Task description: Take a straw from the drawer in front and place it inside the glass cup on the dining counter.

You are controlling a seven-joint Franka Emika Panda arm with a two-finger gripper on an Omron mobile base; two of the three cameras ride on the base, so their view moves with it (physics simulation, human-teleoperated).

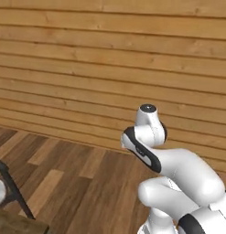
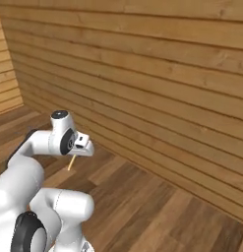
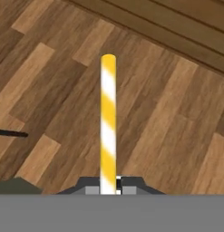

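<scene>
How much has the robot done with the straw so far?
The picking-up part looks done: the end effector is shut on the straw, a yellow and white striped stick poking out over the wooden floor. Right now it is being carried beside a plank wall. Left to do: reach the glass cup and drop the straw inside.

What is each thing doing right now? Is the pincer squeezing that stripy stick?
pincer: shut on the straw, held above the wooden floor.
straw: yellow and white stripes, gripped at one end, sticking straight out from the fingertips, touching nothing else.
</scene>
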